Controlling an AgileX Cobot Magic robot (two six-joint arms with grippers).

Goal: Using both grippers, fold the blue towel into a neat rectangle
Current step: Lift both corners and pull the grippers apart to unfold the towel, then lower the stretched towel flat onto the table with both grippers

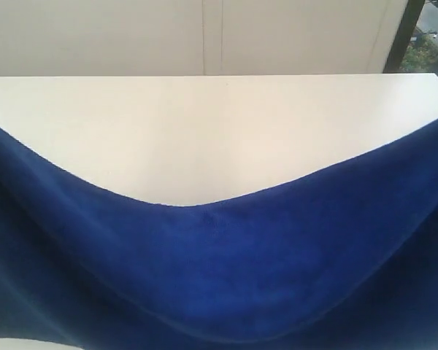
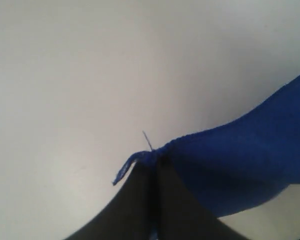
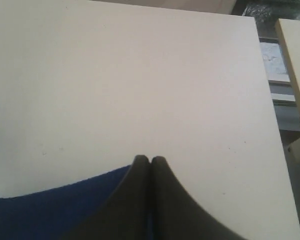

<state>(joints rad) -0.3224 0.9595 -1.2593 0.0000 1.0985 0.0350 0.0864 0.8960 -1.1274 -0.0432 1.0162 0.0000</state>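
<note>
Plainly, the blue towel (image 1: 226, 270) is held up off the white tabletop (image 1: 204, 124) in the exterior view, sagging in a broad curve across the lower half. Its upper edge dips lowest just below the centre and climbs to the frame edges at 9 o'clock and 3 o'clock. The bare tabletop stretches behind it toward 12 o'clock. Neither pincer shows in that view.

In the left wrist view the left pincer (image 2: 154, 161) has its dark fingers pressed together on a bunched corner of the towel. A loose thread (image 2: 146, 140) sticks out just beyond the tips.

In the right wrist view the right pincer (image 3: 150, 161) is likewise closed, its fingers touching. The towel's edge runs into them and a blue sliver shows between them.
</note>
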